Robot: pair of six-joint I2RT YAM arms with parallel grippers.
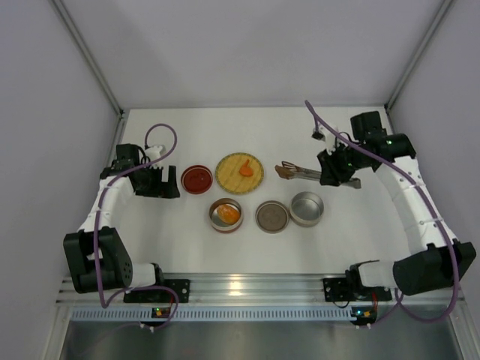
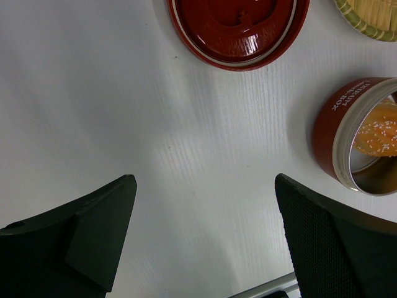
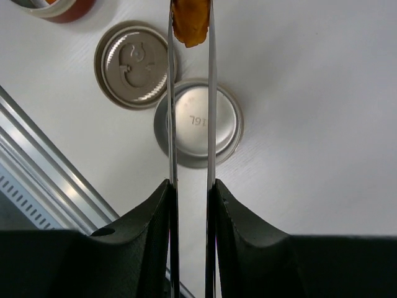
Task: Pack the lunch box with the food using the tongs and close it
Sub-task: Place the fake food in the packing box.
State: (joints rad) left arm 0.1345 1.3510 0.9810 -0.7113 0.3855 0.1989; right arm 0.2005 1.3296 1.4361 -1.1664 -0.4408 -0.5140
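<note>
Right wrist view: my right tool [image 3: 190,186] clamps slim silver metal tongs [image 3: 211,93] pinching an orange-brown food chunk [image 3: 191,22]. The red round tin [image 3: 65,7] lies ahead of their tips, leftward.

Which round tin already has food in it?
The red-sided round metal tin, nearest the yellow woven plate: orange food lies inside it. The plain silver round tin further right shows only bare metal.

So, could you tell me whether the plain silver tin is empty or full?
Empty: the silver tin shows only its bare metal floor, with nothing lying inside.
</note>
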